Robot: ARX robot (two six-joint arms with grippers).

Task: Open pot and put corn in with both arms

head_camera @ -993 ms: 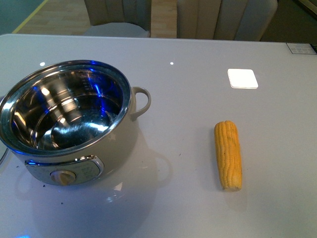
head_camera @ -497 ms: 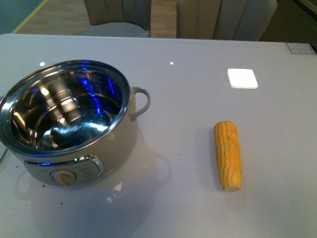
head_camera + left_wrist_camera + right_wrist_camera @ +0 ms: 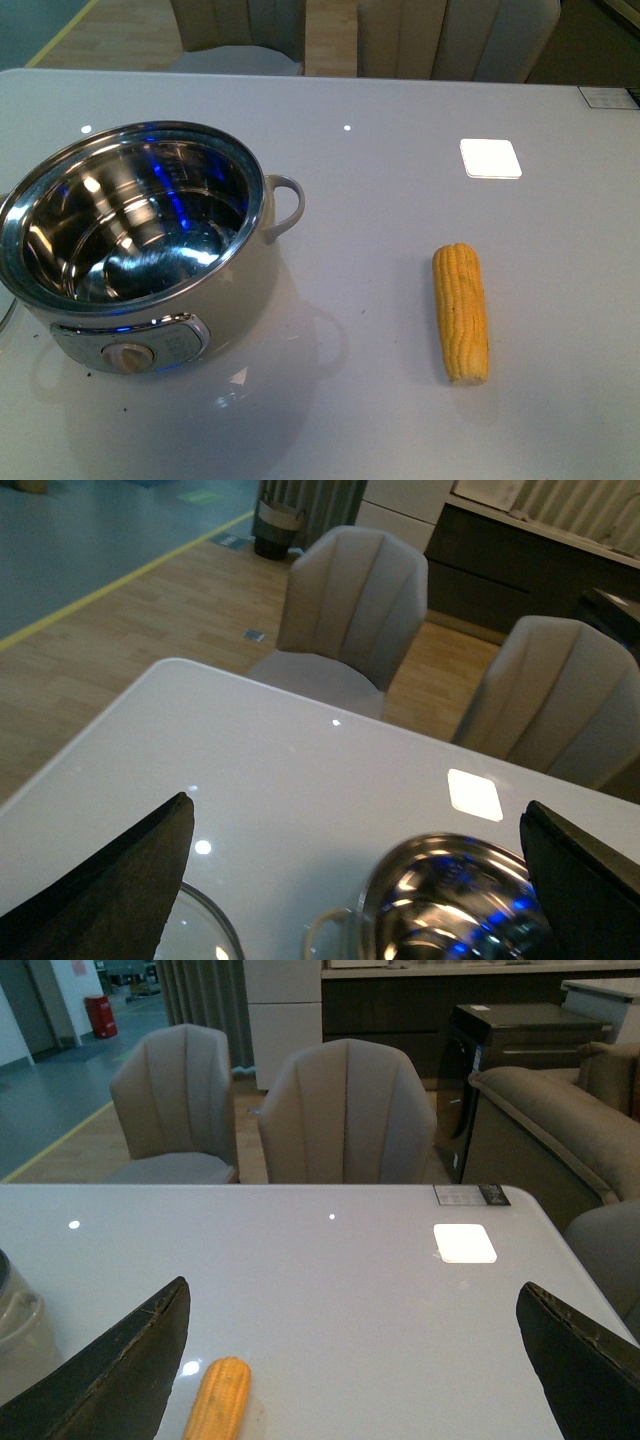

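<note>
Corn (image 3: 217, 1398) lies apart, ahead of wide-spread right tool (image 3: 350, 1288).

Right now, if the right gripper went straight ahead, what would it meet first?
The right gripper would likely meet bare table, the corn lying off its line; depth is unclear.

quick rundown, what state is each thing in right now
pot: lid off, empty inside
corn: lying flat, outside the pot, not held
left gripper: open, empty
right gripper: open, empty
</note>
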